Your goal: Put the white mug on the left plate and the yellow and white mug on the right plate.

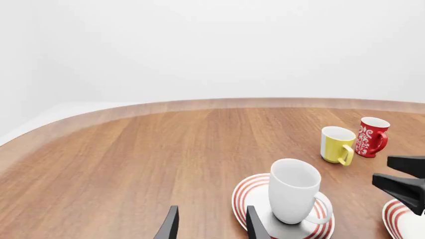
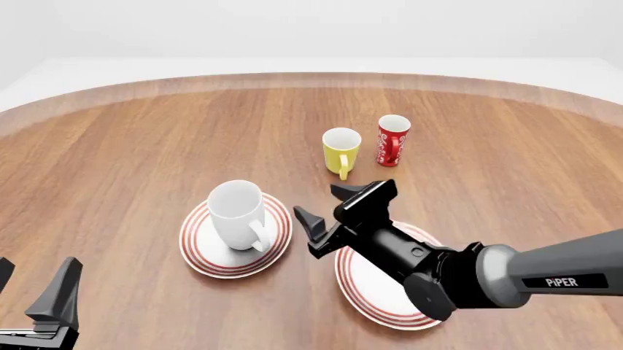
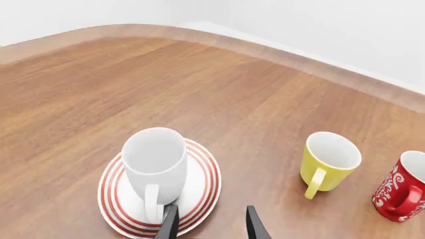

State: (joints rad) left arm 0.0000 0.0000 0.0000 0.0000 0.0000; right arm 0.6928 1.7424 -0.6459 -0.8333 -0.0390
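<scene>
The white mug (image 2: 238, 213) (image 1: 293, 190) (image 3: 154, 164) stands upright on the left plate (image 2: 200, 251) (image 1: 247, 195) (image 3: 202, 181), its handle toward the arms' side. Farther back the yellow and white mug (image 2: 341, 149) (image 1: 337, 144) (image 3: 329, 162) stands on the bare table. My right gripper (image 2: 336, 208) (image 3: 209, 221) hovers open and empty between the two plates, short of the yellow and white mug. Its arm covers part of the right plate (image 2: 375, 292) (image 1: 397, 219). At the near left corner my left gripper (image 2: 32, 284) (image 1: 211, 224) is open and empty, well clear of the white mug.
A slim red cup (image 2: 392, 140) (image 1: 371, 137) (image 3: 401, 191) with white marks stands close to the right of the yellow and white mug. The wooden table (image 2: 146, 146) has straight edges at the back and the left.
</scene>
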